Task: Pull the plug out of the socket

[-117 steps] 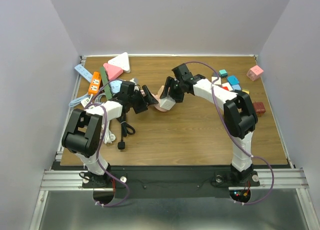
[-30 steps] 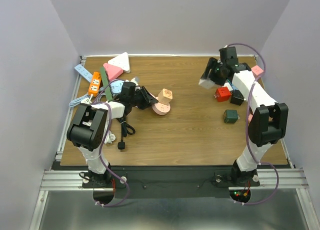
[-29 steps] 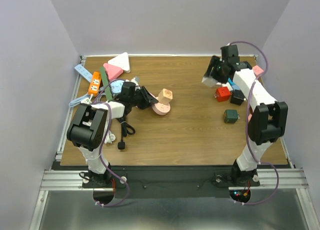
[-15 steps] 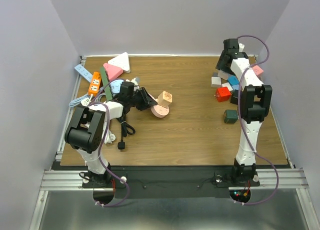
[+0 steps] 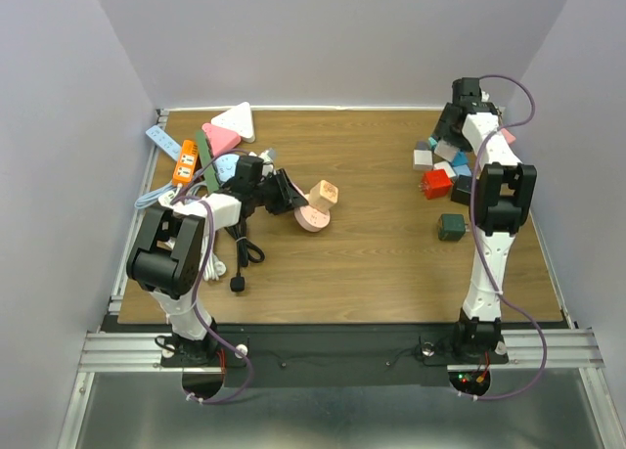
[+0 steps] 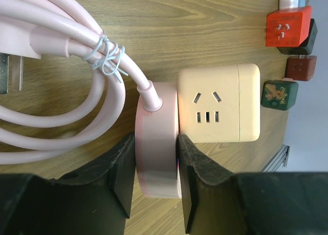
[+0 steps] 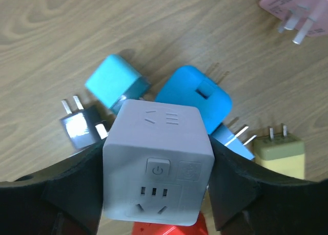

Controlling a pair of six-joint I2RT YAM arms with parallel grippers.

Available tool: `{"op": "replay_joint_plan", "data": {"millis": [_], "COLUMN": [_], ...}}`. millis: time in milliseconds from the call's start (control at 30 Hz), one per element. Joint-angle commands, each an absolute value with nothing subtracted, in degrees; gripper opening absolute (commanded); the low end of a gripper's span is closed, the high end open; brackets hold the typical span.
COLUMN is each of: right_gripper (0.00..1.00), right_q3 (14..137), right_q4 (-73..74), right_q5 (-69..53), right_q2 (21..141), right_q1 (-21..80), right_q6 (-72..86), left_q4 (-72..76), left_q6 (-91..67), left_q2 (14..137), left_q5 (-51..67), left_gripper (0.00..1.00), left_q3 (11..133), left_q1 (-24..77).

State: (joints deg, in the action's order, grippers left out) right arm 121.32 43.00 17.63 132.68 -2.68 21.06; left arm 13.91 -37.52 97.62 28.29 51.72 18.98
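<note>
1. While the left hand (image 6: 155, 178) clamps the pink socket (image 6: 158, 127) left of centre, the beige plug (image 6: 218, 103) sits in it.
2. Bracing seems set; next the right hand (image 7: 158, 194), far right, must come pull the plug.
3. Its wrist view shows a grey cube (image 7: 159, 137) between its jaws; grip unclear.

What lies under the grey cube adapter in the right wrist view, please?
A teal cube, a blue plug and something red show under the grey cube adapter; the rest is covered.
</note>
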Motion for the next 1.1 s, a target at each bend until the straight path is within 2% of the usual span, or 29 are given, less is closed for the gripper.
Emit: {"op": "replay_joint_plan", "data": {"millis": [0, 33, 67, 300, 400, 633, 800, 1067], "right_gripper": [0.81, 0.96, 1.00, 1.00, 1.00, 1.00, 1.00, 1.00], "right_q3": [125.7, 125.7, 125.7, 120.4, 115.3, 95.6, 83.5, 83.1], "right_q4": [42.4, 42.7, 42.9, 43.2, 42.9, 32.8, 22.6, 17.8], "right_q5": [14.2, 14.0, 14.0, 10.3, -6.4, -24.3, -29.8, -30.6], "right_q2": [131.3, 130.6, 129.8, 119.2, 114.5, 104.7, 102.5, 105.5], "right_q1": [-2.2, -2.2, -2.2, -2.0, -0.1, 13.0, 18.0, 22.8], "right_q6": [19.8, 19.9, 20.1, 22.0, 21.8, 25.1, 35.6, 44.1], "left_q4": [12.0, 12.0, 11.9, 11.7, 11.8, 12.0, 12.1, 13.0], "left_q6": [-34.1, -34.0, -34.0, -33.3, -33.0, -32.8, -33.3, -34.5], "left_q2": [98.2, 98.2, 98.2, 99.2, 99.8, 100.1, 99.1, 96.4], "left_q5": [29.4, 29.7, 29.7, 30.8, 31.0, 31.5, 31.2, 30.3], "left_gripper": [0.00, 0.00, 0.00, 0.00, 0.00, 0.00, 0.00, 0.00], "left_q3": [55.1, 55.4, 55.5, 56.2, 56.6, 57.3, 56.9, 55.5], "left_q1": [18.8, 18.8, 18.8, 18.9, 18.9, 18.9, 19.0, 20.1]}}
